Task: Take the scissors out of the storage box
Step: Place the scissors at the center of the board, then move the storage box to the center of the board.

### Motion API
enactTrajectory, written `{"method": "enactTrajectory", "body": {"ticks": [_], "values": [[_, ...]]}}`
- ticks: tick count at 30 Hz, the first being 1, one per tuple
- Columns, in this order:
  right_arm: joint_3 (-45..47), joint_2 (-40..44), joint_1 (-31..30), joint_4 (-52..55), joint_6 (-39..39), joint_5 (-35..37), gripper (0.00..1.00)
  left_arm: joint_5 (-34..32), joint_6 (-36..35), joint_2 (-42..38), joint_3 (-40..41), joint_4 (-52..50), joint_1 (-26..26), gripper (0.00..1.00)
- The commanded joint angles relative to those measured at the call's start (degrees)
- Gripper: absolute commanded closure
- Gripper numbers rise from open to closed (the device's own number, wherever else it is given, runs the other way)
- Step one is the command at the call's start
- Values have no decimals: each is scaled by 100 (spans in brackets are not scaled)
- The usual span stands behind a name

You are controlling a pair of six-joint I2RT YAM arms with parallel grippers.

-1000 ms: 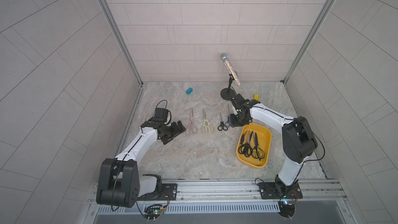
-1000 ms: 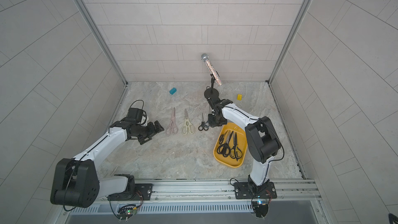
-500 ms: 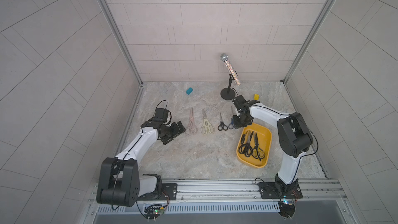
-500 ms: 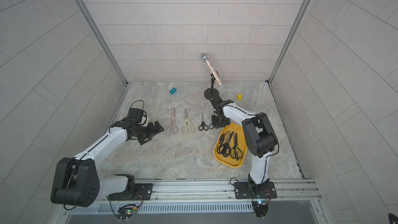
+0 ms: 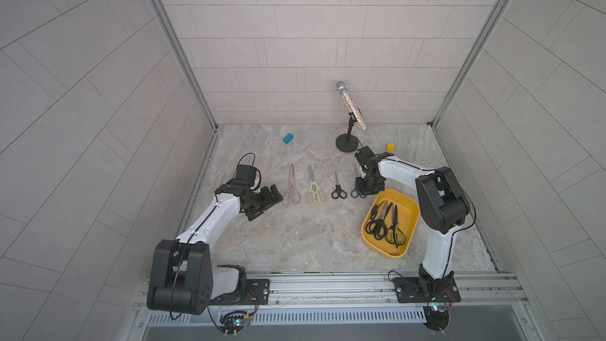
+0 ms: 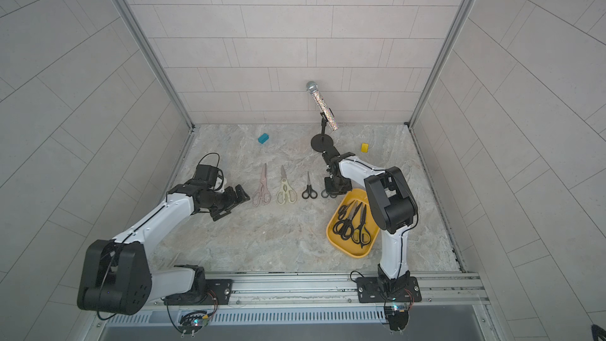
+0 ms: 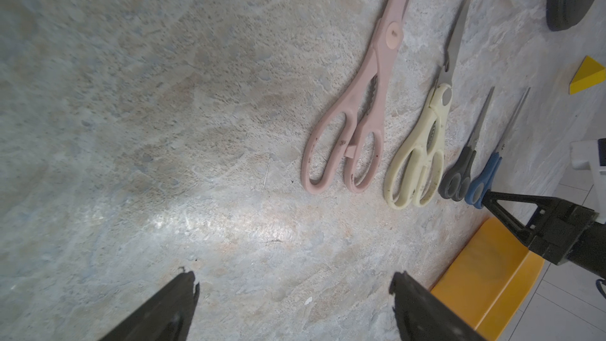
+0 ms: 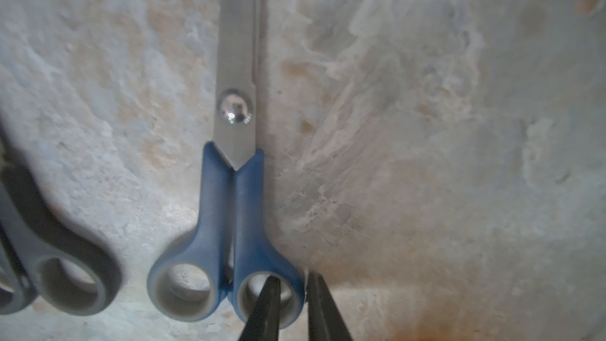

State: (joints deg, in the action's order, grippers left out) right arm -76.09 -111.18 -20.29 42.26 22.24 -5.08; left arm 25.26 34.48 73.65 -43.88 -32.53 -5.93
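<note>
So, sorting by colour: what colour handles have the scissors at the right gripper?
Blue, on the metal-bladed scissors; right wrist view shows it best.

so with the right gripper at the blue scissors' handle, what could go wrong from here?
1. One finger of the right gripper sits inside a handle loop of the blue scissors; pulling away could snag it and drag the pair into the small black scissors beside it.
2. The remaining scissors in the storage box overlap; the next pick may lift two at once.
</note>
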Motion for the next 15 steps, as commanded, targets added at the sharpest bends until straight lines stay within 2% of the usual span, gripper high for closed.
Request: {"method": "enactTrajectory", "body": {"ticks": [1,9,15], "values": [[-199,111,21,293,54,148,71,-73,-81,-12,-110,-124,16,0],[-735,829,24,1152,708,675,69,-65,-102,28,-187,-115,0,0],[-118,1540,22,1482,1650,1044,63,-87,-201,55,-170,-119,-1,0]]}}
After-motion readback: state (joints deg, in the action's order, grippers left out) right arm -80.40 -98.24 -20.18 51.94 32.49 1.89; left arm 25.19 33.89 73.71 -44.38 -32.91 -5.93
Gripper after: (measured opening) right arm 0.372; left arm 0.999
